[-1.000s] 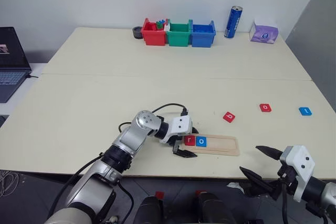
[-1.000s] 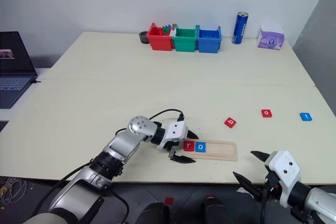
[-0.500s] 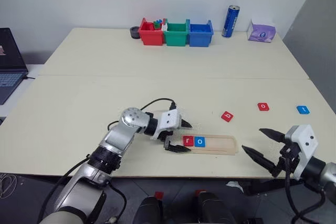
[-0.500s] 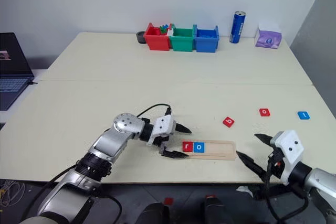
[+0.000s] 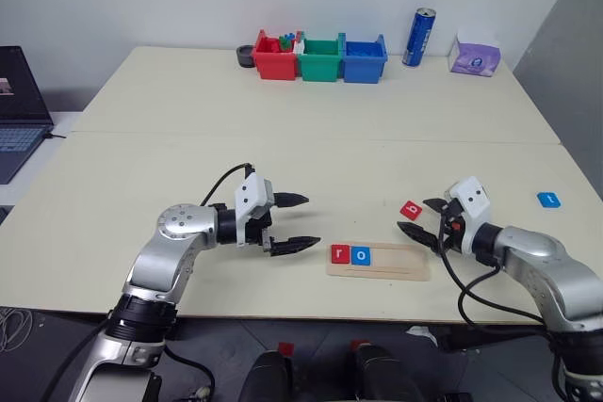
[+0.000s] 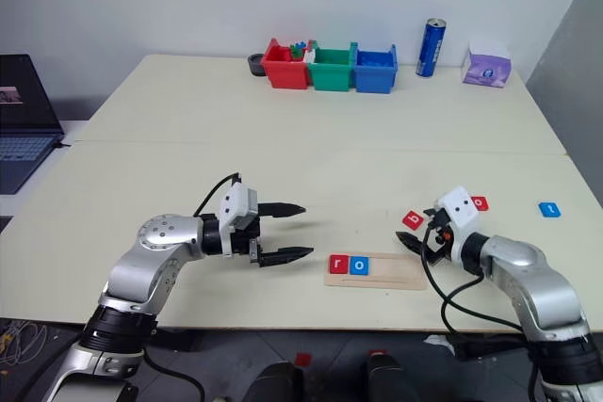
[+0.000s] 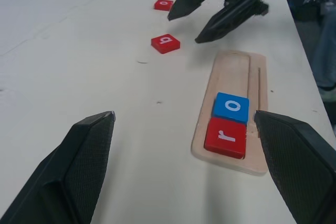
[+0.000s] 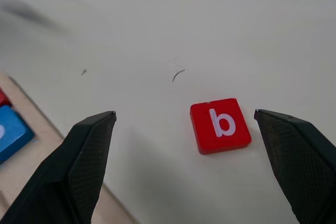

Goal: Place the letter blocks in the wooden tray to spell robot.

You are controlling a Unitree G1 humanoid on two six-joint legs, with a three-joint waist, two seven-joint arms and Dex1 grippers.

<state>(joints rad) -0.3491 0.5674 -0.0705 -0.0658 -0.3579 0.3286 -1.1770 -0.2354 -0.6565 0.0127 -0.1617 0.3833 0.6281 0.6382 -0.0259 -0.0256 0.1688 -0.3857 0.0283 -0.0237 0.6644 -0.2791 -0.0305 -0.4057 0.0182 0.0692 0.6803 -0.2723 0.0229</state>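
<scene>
Right gripper hovers with jaws spread wide by the red b block; left gripper, wide open too, sits beside the wooden tray holding r and o.

**Four cameras over one desk**

The two head views look forward and down from above the near edge of the desk, taking in its whole top to the far wall; they share nearly the same scene, slightly offset sideways. The left wrist view sits low and close over the desk, facing along the wooden tray toward the right pincer. The right wrist view looks down from very near at the red b tile, with a tray end at its edge.
</scene>
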